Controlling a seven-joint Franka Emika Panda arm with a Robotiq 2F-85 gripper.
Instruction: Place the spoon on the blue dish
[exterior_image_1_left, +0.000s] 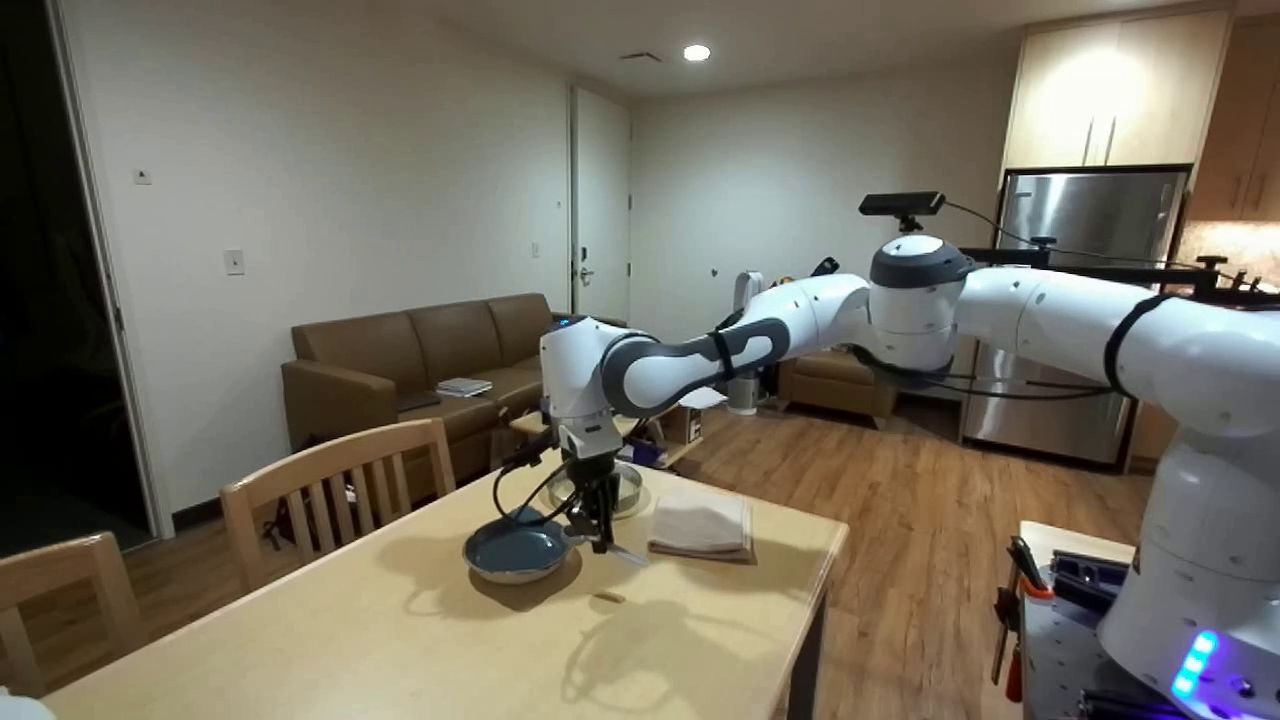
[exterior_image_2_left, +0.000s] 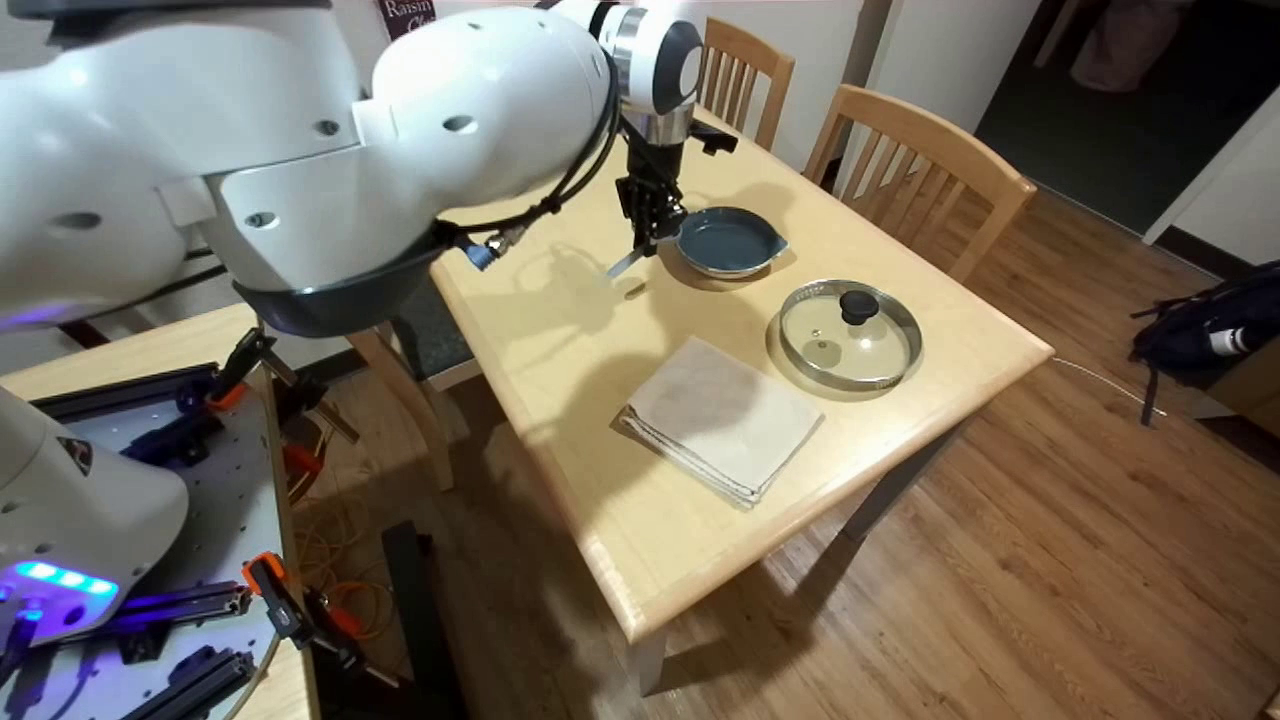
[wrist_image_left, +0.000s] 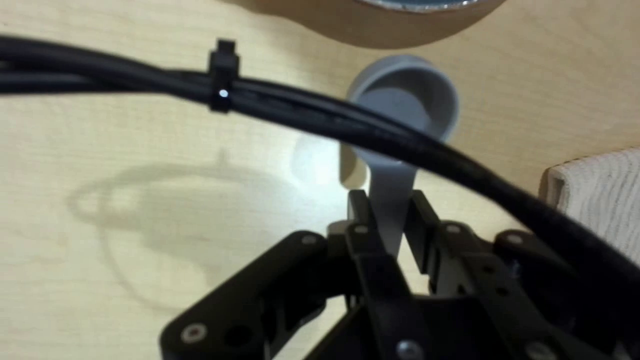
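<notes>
The spoon (wrist_image_left: 400, 102) is grey with a round, deep bowl end and a flat handle. My gripper (wrist_image_left: 388, 212) is shut on its handle in the wrist view, and a black cable crosses in front of the bowl end. One end of the spoon sticks out below the fingers, tilted, in both exterior views (exterior_image_1_left: 628, 555) (exterior_image_2_left: 626, 263). The gripper (exterior_image_1_left: 600, 535) (exterior_image_2_left: 648, 243) holds it above the table, beside the blue dish. The blue dish (exterior_image_1_left: 517, 548) (exterior_image_2_left: 730, 240) is round and shallow with a small pouring lip. Only its edge (wrist_image_left: 422, 7) shows in the wrist view.
A folded white napkin (exterior_image_1_left: 700, 525) (exterior_image_2_left: 725, 415) lies near the dish. A glass lid with a black knob (exterior_image_2_left: 850, 335) stands beside both, partly behind the gripper in an exterior view (exterior_image_1_left: 628, 490). A small dark patch (exterior_image_1_left: 608, 597) is under the gripper, perhaps a shadow. Wooden chairs (exterior_image_2_left: 915, 150) line the table.
</notes>
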